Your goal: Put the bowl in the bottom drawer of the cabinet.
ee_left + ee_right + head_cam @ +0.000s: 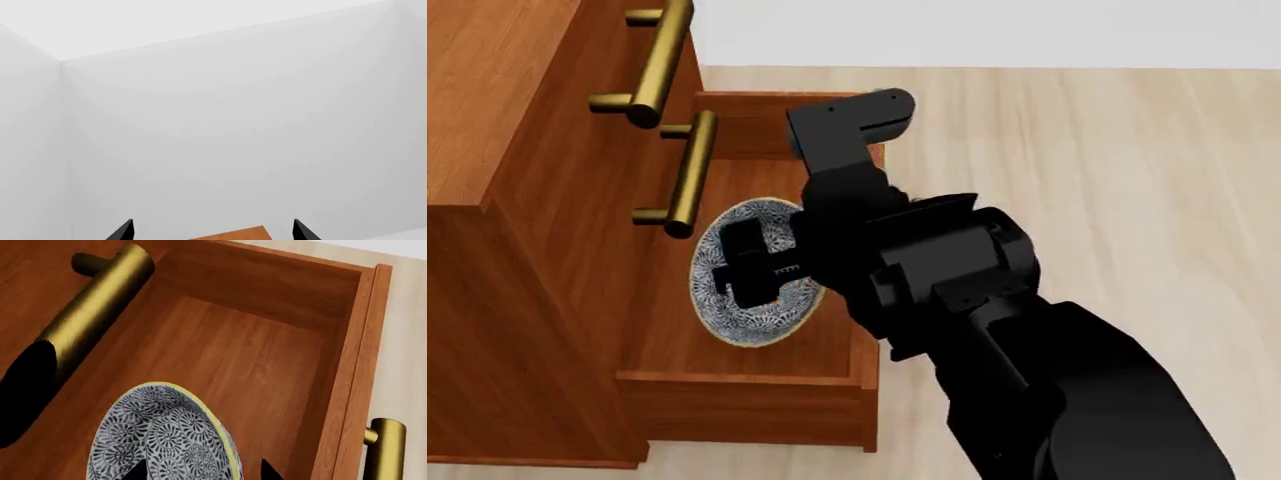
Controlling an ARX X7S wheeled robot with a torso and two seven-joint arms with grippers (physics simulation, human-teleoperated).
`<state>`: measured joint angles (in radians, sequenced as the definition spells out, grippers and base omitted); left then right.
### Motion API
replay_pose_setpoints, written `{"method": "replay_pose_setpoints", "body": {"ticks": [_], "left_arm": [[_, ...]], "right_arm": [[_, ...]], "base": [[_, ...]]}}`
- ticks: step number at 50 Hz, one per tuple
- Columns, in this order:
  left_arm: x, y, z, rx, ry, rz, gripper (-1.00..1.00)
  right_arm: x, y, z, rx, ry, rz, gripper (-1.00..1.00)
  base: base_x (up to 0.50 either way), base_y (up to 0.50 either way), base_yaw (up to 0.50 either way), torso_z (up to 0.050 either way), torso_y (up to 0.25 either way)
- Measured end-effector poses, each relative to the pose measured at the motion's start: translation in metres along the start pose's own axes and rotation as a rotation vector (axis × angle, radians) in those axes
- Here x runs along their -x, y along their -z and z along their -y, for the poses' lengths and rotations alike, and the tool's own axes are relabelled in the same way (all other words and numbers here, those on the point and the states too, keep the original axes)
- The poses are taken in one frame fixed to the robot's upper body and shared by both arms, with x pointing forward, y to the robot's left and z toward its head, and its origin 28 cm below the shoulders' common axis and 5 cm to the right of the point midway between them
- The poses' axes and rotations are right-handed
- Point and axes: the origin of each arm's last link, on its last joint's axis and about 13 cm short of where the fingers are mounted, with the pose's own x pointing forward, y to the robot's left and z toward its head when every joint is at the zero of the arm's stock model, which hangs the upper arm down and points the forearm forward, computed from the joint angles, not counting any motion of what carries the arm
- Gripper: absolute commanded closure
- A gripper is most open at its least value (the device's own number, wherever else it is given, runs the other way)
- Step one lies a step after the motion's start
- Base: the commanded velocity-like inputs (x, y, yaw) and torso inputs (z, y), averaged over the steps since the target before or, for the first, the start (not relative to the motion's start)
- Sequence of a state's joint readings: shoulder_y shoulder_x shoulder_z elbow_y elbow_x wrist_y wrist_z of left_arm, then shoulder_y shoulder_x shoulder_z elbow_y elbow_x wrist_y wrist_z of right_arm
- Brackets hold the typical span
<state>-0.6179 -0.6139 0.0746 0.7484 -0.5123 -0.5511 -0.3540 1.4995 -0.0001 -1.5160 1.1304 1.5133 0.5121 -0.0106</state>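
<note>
The bowl [723, 305], blue-grey floral with a yellowish rim, sits inside the open bottom drawer [747, 400] of the reddish-brown cabinet [507, 150]. My right gripper [754, 272] hangs directly over it. In the right wrist view the bowl [160, 430] fills the near part of the drawer [347, 365]. There my right gripper [203, 471] is open and straddles the rim, one fingertip over the bowl's inside and one outside it, neither pressing it. My left gripper [212, 232] is open and empty, facing white walls.
Two brass bar handles [661, 60] [687, 170] of the upper drawers jut out above the open drawer. The nearer handle [100, 305] is close beside my right gripper. The bottom drawer's own handle [383, 450] is on its front. Pale wood floor [1094, 150] lies to the right.
</note>
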Motion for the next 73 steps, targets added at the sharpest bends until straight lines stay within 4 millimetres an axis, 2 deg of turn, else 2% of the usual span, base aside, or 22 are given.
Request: {"method": "replay_pose_setpoints", "body": {"ticks": [30,43,73], "left_arm": [[0.001,0.001,0.001,0.002,0.001,-0.001,-1.00],[0.001,-0.001,0.002,0.004,0.005,0.003,-1.00],[-0.001,-0.006,0.002,0.005,0.009,0.015,-1.00]], "right_arm": [[0.001,-0.001,-0.004,-0.008,-0.024,-0.001,-1.00],[0.007,-0.014,0.002,0.053,0.063,0.014,-1.00],[0.027,-0.045,0.006,0.080,0.103,0.091,-1.00]], "base": [[0.00,0.00,0.00,0.000,-0.002],[0.00,0.00,0.00,0.000,0.000],[0.00,0.00,0.00,0.000,0.000]]}}
